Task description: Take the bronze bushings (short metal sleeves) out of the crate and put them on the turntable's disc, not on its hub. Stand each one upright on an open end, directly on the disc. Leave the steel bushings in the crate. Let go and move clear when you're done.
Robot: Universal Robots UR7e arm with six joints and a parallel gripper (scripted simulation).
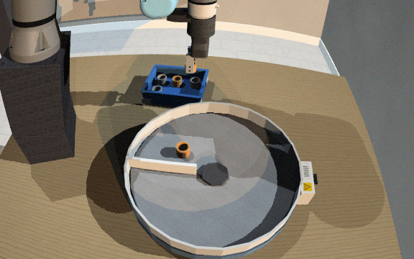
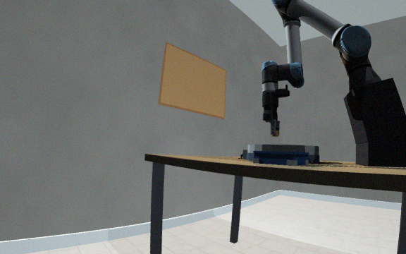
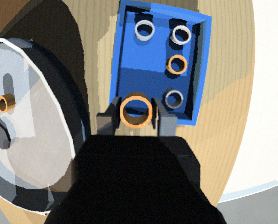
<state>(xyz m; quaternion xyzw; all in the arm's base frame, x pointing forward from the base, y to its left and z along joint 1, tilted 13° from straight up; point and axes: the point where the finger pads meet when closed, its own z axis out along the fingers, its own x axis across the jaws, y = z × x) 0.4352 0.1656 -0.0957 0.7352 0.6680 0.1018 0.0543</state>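
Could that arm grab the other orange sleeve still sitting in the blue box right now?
Probably not yet. The end effector is already shut on one orange sleeve, so it's full. Otherwise the way looks free: the remaining orange sleeve stands upright in the open-topped blue box.
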